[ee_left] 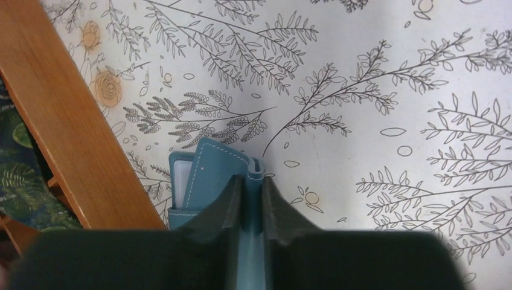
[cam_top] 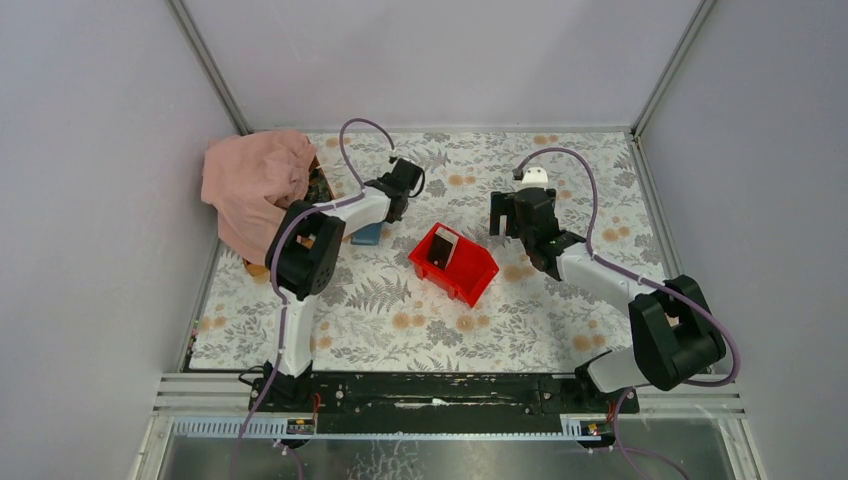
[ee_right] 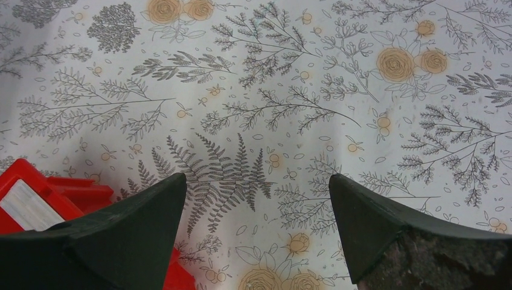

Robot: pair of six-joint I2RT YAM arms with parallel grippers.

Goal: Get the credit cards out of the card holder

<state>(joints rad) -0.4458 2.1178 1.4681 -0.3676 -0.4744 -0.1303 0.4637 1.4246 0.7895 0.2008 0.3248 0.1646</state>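
Observation:
The blue card holder (ee_left: 211, 172) lies on the floral table beside a wooden edge, with a white card (ee_left: 181, 181) showing inside it. My left gripper (ee_left: 253, 184) is shut on a thin blue flap of the card holder. From above, the card holder (cam_top: 367, 237) peeks out under my left gripper (cam_top: 385, 212). A dark card and a light card (cam_top: 443, 247) stand in the red bin (cam_top: 470, 275). My right gripper (ee_right: 256, 181) is open and empty over bare table, just right of the red bin (ee_right: 72, 190), where a white card (ee_right: 27, 205) shows.
A pink cloth (cam_top: 255, 185) covers a wooden tray (ee_left: 66, 127) at the back left, close to the card holder. Grey walls enclose the table on three sides. My right gripper (cam_top: 510, 220) hovers right of the bin.

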